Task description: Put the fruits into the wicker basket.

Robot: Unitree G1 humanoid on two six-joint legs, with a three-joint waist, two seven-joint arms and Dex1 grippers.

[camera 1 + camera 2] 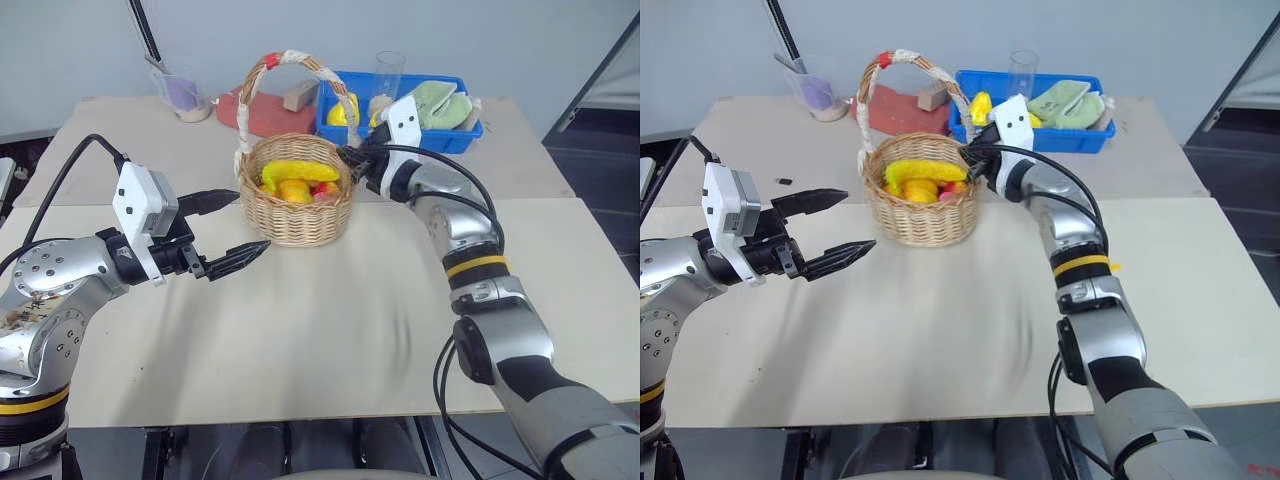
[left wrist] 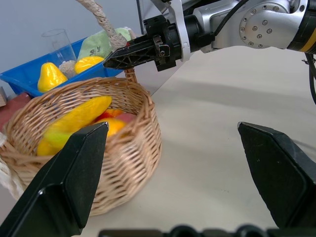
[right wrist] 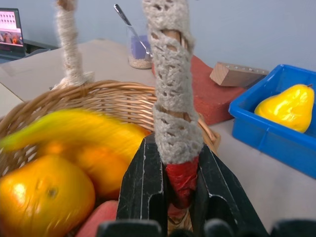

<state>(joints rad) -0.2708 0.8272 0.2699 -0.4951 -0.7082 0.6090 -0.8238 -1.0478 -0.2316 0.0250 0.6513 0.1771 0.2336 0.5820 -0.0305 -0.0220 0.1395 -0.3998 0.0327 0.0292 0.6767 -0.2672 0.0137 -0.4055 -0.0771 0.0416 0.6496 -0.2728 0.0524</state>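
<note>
Right gripper [image 3: 178, 190] clamped on the basket [image 1: 298, 213] handle's red-taped base, left gripper [image 1: 228, 232] wide apart beside the basket on the table [image 1: 300, 330], banana [image 1: 297, 172], orange fruit [image 3: 42, 197] and apple [image 1: 325, 192] inside.

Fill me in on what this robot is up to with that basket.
The fruits are already in the wicker basket: the banana, an orange-yellow fruit and a red one lie inside. The right claw is shut on the base of the basket's taped handle. The left claw hangs open beside the basket, holding nothing. Behind, a blue bin holds yellow pears.
</note>
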